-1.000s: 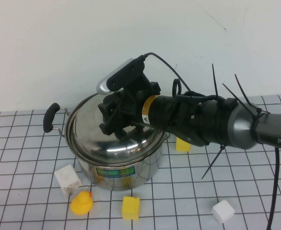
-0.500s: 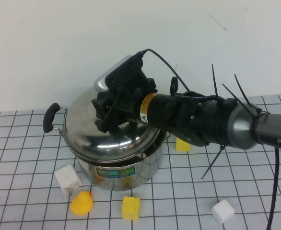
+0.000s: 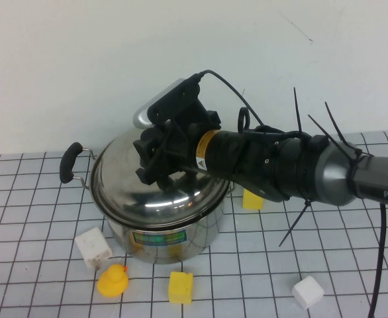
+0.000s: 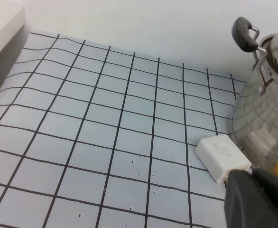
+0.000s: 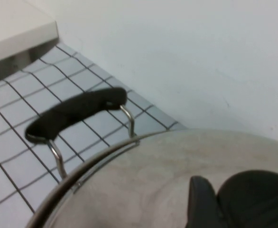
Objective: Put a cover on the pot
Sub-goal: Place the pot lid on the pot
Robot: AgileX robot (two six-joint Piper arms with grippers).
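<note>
Nearest the camera, a yellow block (image 3: 181, 287), a yellow duck (image 3: 112, 279) and two white blocks (image 3: 93, 248) (image 3: 308, 291) are scattered on the gridded mat (image 3: 35, 278). Just behind them the pot (image 3: 171, 236) is seen standing on the mat, label forward, one black side handle (image 3: 69, 161) jutting out toward the robot's left. On top, the domed lid (image 3: 134, 185) is seated or very nearly seated on the rim; a slight tilt cannot be ruled out. Over its centre the right gripper (image 3: 159, 158) is held down at the lid's knob; the knob itself is hidden, and it cannot be told whether the fingers are pinched on it or spread. The left gripper (image 4: 260, 202) is glimpsed only as a dark edge low beside the pot, near the white block; its fingers cannot be judged. Covering looks essentially accomplished; what remains, by estimate, is release and withdrawal.
</note>
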